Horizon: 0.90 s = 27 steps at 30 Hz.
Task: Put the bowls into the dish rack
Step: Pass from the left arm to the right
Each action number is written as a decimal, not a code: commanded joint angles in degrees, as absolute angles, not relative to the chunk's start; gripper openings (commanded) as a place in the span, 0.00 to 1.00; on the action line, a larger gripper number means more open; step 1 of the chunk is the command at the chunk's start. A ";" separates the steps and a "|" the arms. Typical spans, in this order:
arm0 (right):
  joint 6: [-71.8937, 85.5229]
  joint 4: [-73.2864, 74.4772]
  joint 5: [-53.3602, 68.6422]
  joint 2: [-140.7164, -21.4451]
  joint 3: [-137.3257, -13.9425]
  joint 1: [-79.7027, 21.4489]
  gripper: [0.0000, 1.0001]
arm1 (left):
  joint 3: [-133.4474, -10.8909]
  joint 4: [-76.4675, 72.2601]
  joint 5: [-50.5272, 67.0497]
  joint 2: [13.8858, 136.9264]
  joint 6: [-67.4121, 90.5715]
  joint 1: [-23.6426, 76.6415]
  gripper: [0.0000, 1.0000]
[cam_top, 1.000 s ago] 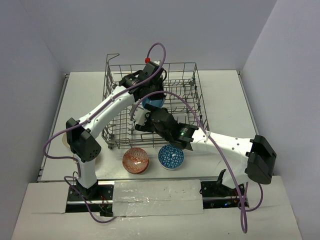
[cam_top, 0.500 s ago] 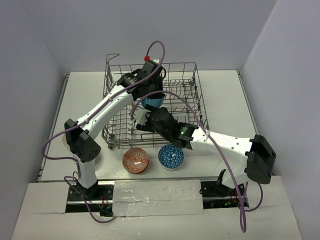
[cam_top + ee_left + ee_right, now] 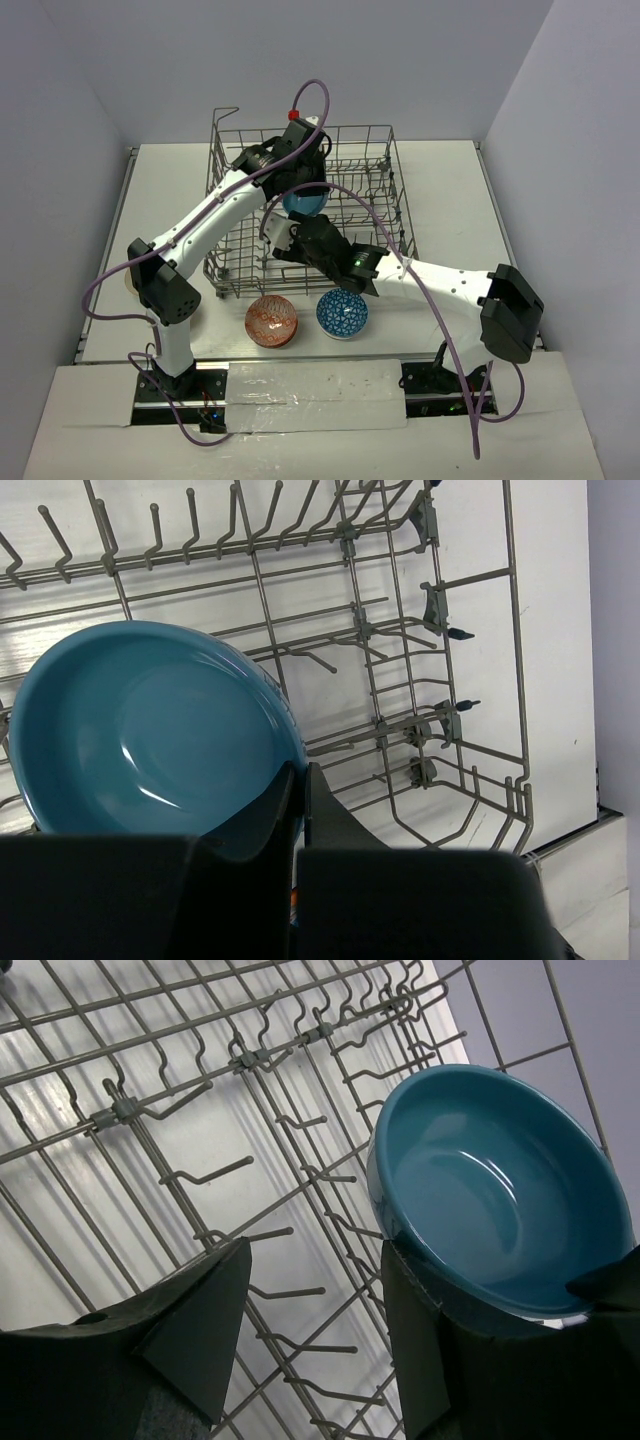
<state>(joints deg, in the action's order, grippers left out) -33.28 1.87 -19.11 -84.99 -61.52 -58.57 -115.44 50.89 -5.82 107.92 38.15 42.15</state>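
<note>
White counter (image 3: 440, 190) under pale walls carries the dish rack (image 3: 372, 160). Over its tines, the left fingers (image 3: 325, 825) are clenched on the rim of a teal bowl (image 3: 150, 720). The right fingers (image 3: 205, 1310) stand apart and empty, with the bowl just beside one of them. The bowl looks glazed and rigid, so probably slippery and breakable; its rim seems the only pinchable part. The left wrist view shows that rim grip closely. Only the overhead view shows a red patterned bowl (image 3: 271, 320) and a blue patterned bowl (image 3: 342, 313), well back from both fingers, outside the rack.
</note>
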 commanded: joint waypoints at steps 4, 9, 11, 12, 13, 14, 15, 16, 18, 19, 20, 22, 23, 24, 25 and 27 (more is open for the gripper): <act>-32.26 0.35 -21.44 -85.43 -63.90 -57.39 0.58 | -117.86 50.36 -5.36 104.59 36.83 42.54 0.00; -31.91 0.44 -21.53 -85.60 -63.72 -56.87 0.50 | -116.72 49.66 -5.10 104.33 36.74 42.45 0.00; -31.73 0.35 -21.62 -86.04 -63.81 -56.60 0.42 | -116.37 49.40 -4.92 104.24 36.65 42.54 0.00; -31.64 0.35 -21.71 -86.13 -63.81 -56.51 0.36 | -116.45 49.39 -5.01 104.24 36.65 42.54 0.00; -31.55 0.35 -21.71 -86.22 -63.81 -56.51 0.34 | -116.46 49.39 -5.01 104.24 36.56 42.54 0.00; -31.47 0.35 -21.71 -86.31 -63.72 -56.43 0.31 | -116.54 49.48 -5.18 104.24 36.48 42.54 0.00; -31.20 0.35 -21.62 -86.48 -63.72 -56.34 0.29 | -116.63 49.48 -5.27 104.24 36.39 42.54 0.00; -31.03 0.35 -21.53 -86.66 -63.72 -56.25 0.28 | -116.80 49.48 -5.27 104.24 36.30 42.54 0.00; -30.85 0.35 -21.45 -87.01 -63.81 -56.16 0.25 | -116.98 49.57 -5.45 104.59 36.04 42.54 0.00; -30.68 0.35 -21.45 -87.19 -63.90 -56.08 0.24 | -117.24 49.66 -5.45 104.68 36.04 42.54 0.00; -30.59 0.35 -21.45 -87.27 -63.98 -56.07 0.22 | -117.25 49.75 -5.54 104.76 35.95 42.54 0.00; -30.41 0.35 -21.45 -87.36 -63.98 -55.99 0.20 | -116.81 49.66 -5.80 104.85 35.77 42.54 0.00; -30.32 0.35 -21.36 -87.45 -64.07 -55.99 0.19 | -116.72 49.66 -5.89 104.85 35.77 42.54 0.00; -30.24 0.35 -21.18 -87.36 -64.16 -55.90 0.13 | -116.46 49.40 -5.98 104.94 35.68 42.54 0.00; -30.15 0.35 -21.01 -87.36 -64.16 -55.81 0.13 | -116.28 49.31 -5.98 104.85 35.68 42.54 0.00; -29.97 0.53 -20.74 -87.28 -64.34 -55.55 0.05 | -116.19 49.22 -5.98 104.94 35.60 42.45 0.00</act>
